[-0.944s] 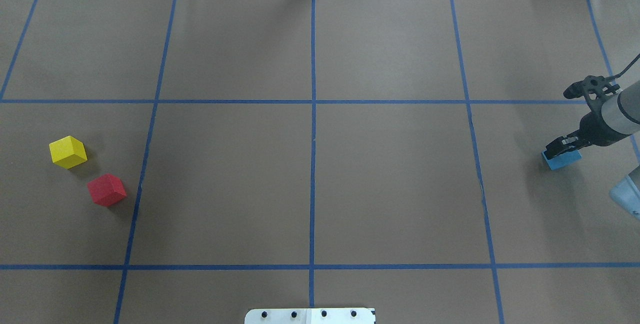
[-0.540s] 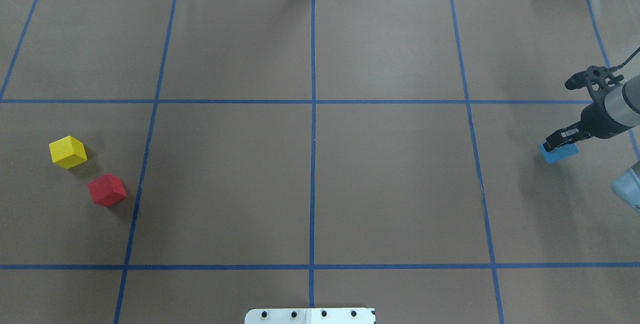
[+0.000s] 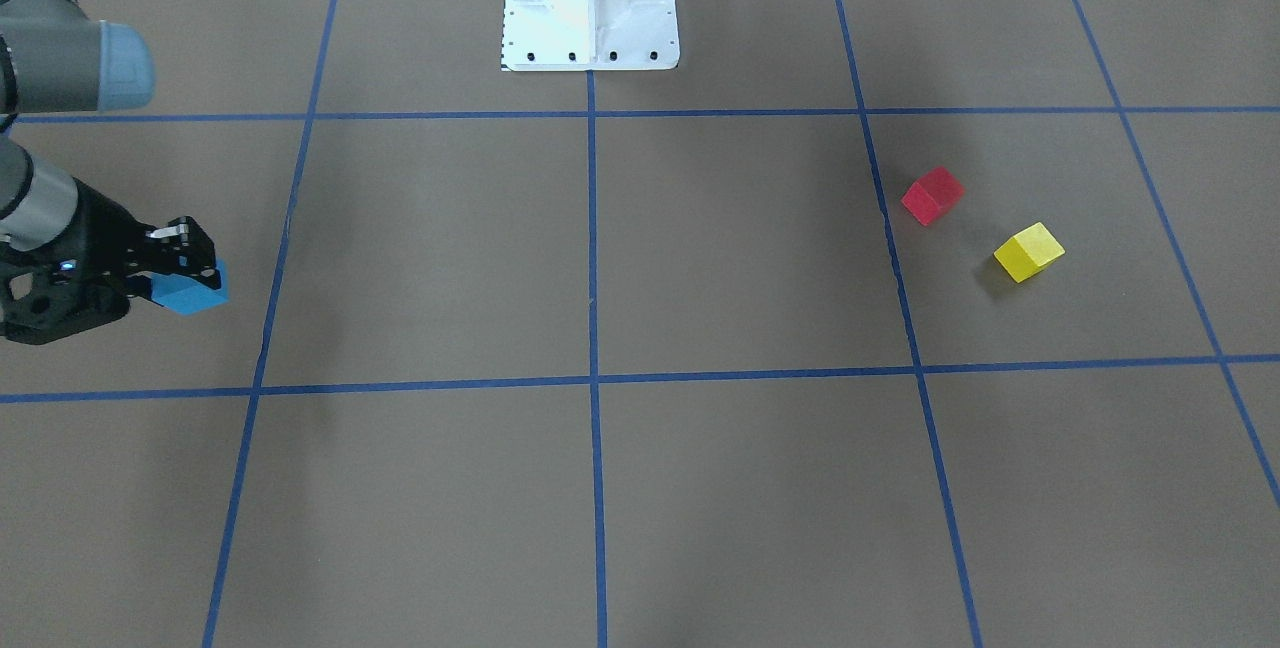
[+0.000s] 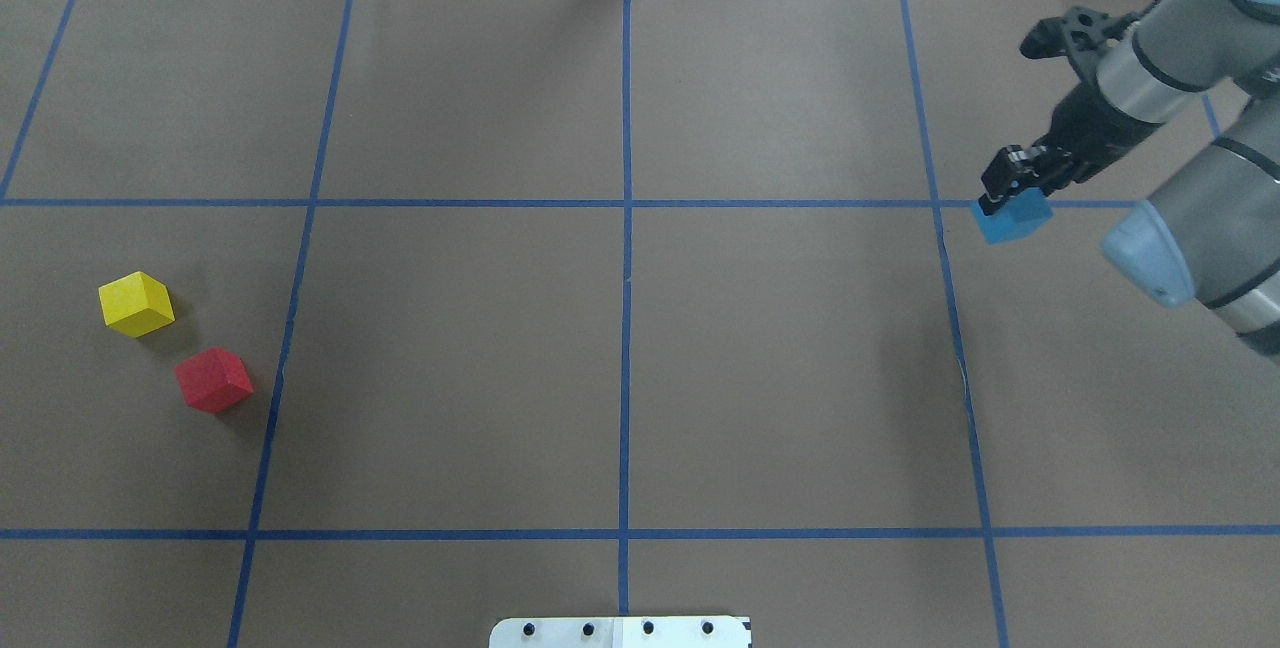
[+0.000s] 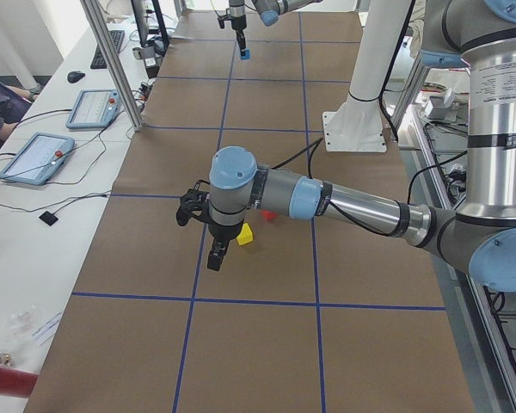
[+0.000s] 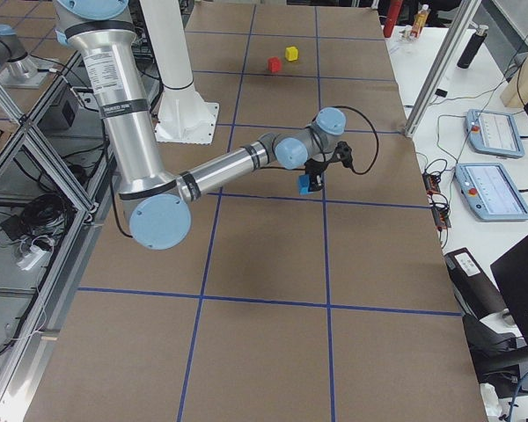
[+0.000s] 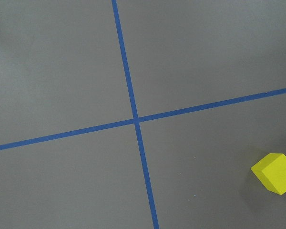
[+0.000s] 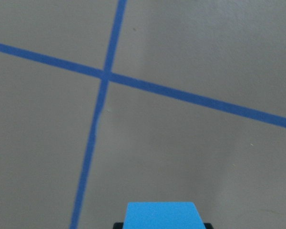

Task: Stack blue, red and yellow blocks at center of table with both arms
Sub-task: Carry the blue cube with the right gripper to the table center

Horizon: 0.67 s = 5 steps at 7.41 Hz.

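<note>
Even, bright light casts soft shadows beside the yellow block (image 4: 136,304).

Robotics lab: teach pendants (image 6: 493,191), gridded table (image 4: 780,358)

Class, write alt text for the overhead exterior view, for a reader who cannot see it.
The right gripper holds a blue block over the right side of a brown table marked with a blue tape grid. A red block and a yellow block sit near each other, not touching, at the table's left side.
</note>
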Tool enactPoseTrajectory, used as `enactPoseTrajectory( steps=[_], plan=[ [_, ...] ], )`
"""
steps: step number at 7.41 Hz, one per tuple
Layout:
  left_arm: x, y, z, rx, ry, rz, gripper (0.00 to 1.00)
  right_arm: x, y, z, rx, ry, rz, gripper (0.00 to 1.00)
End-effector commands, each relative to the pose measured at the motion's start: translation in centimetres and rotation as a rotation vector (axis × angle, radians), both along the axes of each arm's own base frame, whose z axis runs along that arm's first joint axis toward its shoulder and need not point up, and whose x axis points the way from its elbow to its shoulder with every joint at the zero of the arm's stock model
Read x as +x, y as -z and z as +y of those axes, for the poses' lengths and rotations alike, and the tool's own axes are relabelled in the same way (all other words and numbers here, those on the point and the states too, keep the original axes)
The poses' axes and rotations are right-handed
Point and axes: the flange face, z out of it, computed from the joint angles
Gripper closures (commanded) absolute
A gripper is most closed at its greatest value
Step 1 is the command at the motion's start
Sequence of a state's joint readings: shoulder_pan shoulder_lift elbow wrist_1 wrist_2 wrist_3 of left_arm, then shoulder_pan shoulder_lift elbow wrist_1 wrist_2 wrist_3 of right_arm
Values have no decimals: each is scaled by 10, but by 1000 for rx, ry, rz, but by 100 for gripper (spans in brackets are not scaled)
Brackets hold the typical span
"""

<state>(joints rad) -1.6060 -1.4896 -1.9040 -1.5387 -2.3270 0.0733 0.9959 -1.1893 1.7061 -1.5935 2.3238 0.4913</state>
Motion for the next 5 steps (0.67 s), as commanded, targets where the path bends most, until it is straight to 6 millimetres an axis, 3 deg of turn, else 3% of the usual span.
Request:
enactPoseTrajectory(
  steps=[1,3,4,5],
  plan=[
    [0,-2,0,-4,1,-1,0,-117,112,-19,-83,-47,75,100],
    [0,-2,-1,-5,2,1,0,-217,195,-25,-182,-103,95,100],
    [0,-3,-1,-6,1,-1,0,-249,217,-15,-195,-98,100,100],
    [0,-4,-1,-8,2,-3,0,-278,211,0,-227,-125,73,100]
  ],
)
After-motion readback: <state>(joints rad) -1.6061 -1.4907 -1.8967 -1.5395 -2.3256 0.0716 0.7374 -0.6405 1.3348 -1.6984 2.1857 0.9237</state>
